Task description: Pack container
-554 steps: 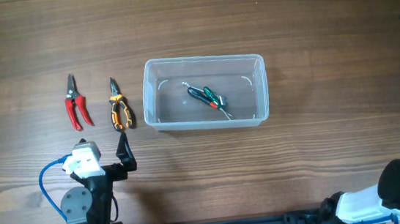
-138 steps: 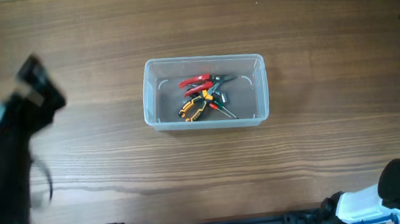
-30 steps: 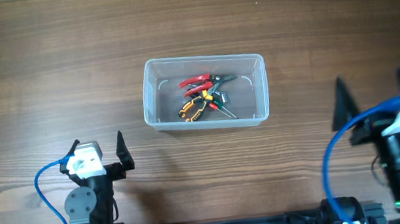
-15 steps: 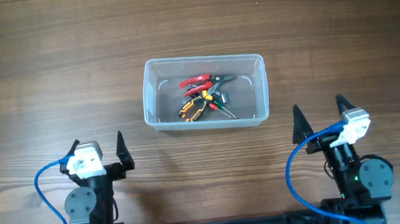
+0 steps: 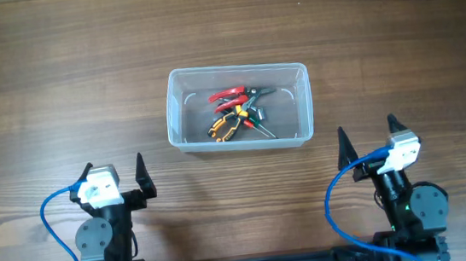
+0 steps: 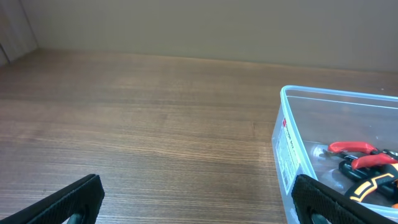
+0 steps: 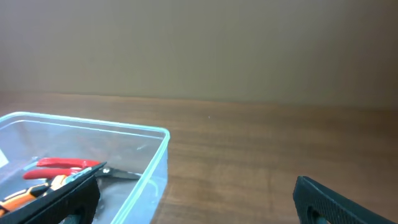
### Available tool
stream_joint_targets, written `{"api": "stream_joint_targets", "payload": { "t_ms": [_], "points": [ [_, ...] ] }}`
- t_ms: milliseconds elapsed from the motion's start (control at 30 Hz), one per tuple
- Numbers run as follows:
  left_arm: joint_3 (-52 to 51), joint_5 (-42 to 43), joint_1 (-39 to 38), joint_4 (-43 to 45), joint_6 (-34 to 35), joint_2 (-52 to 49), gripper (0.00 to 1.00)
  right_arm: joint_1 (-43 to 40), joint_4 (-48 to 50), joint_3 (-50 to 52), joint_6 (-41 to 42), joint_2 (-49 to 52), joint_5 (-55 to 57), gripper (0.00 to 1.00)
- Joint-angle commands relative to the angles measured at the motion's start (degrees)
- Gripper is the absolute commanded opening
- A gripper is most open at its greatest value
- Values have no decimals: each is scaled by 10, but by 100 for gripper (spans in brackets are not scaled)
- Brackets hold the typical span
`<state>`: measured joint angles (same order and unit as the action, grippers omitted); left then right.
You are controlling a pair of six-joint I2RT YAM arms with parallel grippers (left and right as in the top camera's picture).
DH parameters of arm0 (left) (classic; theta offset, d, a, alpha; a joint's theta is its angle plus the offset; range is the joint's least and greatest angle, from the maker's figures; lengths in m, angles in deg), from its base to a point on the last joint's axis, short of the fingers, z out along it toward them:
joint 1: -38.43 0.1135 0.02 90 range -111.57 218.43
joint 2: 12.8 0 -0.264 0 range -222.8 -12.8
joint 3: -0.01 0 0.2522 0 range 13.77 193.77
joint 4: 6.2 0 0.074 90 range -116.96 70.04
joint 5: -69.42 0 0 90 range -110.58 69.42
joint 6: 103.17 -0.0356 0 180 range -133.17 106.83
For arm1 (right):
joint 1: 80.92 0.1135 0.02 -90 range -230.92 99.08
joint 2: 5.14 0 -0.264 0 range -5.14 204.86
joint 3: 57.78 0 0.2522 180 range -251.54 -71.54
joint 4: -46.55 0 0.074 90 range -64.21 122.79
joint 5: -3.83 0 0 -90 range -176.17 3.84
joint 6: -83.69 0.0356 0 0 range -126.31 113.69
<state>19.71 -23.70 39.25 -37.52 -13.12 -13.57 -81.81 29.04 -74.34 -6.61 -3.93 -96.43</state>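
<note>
As left tool (image 5: 113,164) and right tool (image 5: 366,129) gape, container (image 5: 235,67) holds pliers (image 5: 225,127).

Both arms tucked back low, left gripper (image 5: 112,171) and right gripper (image 5: 366,138) spread wide, empty.

a: container (image 5: 236,68) clear; its label (image 6: 287,151) white with red print. table (image 5: 55,62) brown, wood grain.
b: red-handled tool (image 5: 228,94); orange-and-black-handled tool (image 5: 224,128). cables (image 5: 51,218) blue.
</note>
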Motion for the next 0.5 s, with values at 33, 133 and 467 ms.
{"api": "stream_joint_targets", "payload": {
  "t_ms": [33,133,467],
  "points": [
    [-5,-6,3,2,-9,5,100,4,4,6,-22,-11,6,100],
    [-5,-6,3,2,-9,5,100,4,3,6,-17,-11,3,100],
    [-5,-6,3,2,-9,5,100,4,3,6,-17,-11,3,100]
  ]
}}
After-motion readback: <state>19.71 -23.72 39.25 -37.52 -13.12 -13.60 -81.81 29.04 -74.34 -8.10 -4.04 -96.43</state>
